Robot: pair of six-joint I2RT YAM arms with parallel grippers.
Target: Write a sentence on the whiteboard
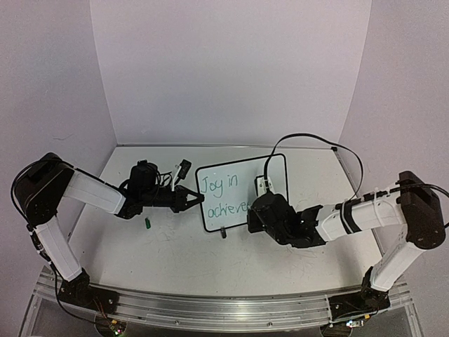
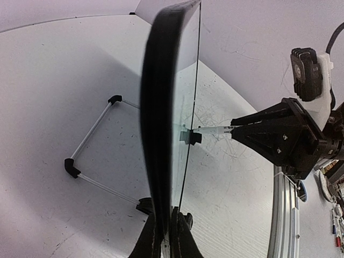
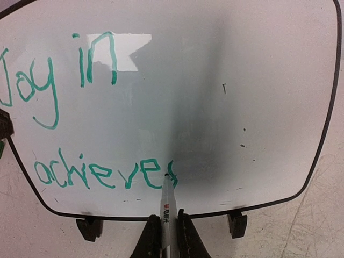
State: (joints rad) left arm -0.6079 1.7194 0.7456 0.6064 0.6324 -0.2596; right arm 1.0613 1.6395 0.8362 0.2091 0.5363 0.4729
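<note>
The whiteboard (image 1: 263,172) stands tilted in mid-table on two black clip feet (image 3: 237,223). My left gripper (image 1: 195,199) is shut on its left edge; in the left wrist view the whiteboard (image 2: 161,107) is edge-on between the jaws of the left gripper (image 2: 165,232). The sentence (image 3: 102,173) in green reads "Joy in" above "achieve", with one further partial stroke. My right gripper (image 3: 165,232) is shut on a white marker (image 3: 167,207) whose tip touches the board at that last stroke. From above, the right gripper (image 1: 254,214) covers the board's lower right corner.
A small green cap (image 1: 148,223) lies on the table below the left gripper. A wire stand (image 2: 91,134) sits behind the board. A small black object (image 1: 184,167) lies at the back. A black cable (image 1: 309,139) arcs over the right arm. An aluminium rail (image 1: 224,309) runs along the front.
</note>
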